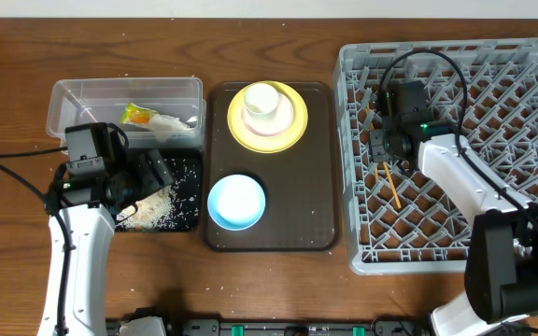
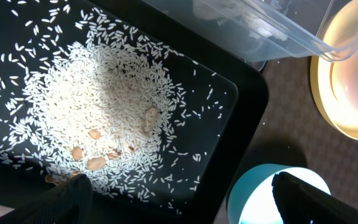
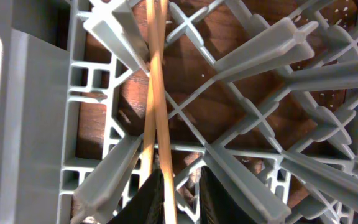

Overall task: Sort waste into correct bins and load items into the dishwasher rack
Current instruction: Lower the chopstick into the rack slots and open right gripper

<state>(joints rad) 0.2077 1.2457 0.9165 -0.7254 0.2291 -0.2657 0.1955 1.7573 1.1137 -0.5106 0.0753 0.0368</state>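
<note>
One wooden chopstick runs between the right gripper's [image 3: 182,186] narrowly parted fingers, another just outside them, inside the grey rack [image 3: 23,93]; pinched or loose, cannot tell. Left gripper [image 2: 185,202] spread wide above rice [image 2: 98,118] in black tray [image 2: 241,106]. Clear tub [image 1: 124,86] beyond holds snack wrapper [image 1: 138,115].

The chopsticks [image 3: 154,93] run off the top edge. The blue bowl [image 2: 253,194] is cut off at the bottom.

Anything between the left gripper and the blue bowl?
Nothing visible. The left gripper hangs open over the black tray; the blue bowl sits beside it on the brown tray, only tray rims between.
</note>
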